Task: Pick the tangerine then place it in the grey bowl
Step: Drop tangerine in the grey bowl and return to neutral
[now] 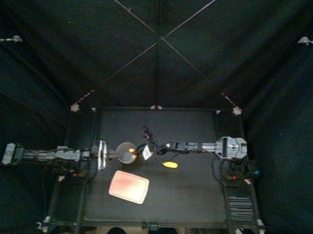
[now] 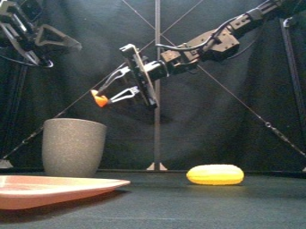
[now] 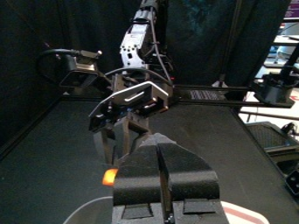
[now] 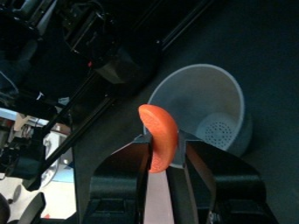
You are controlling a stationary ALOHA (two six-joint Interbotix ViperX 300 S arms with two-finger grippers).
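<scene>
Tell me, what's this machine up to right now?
The right gripper is shut on a small orange tangerine and holds it in the air, high up by the grey bowl, not yet in it. The left gripper rests off to the left. A yellow toy and a pink tray lie nearby.

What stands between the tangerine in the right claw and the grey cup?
Nothing visible. The small orange tangerine toy, clamped in the right claw, hangs over the tall grey speckled cup; its mouth is open and empty.
</scene>
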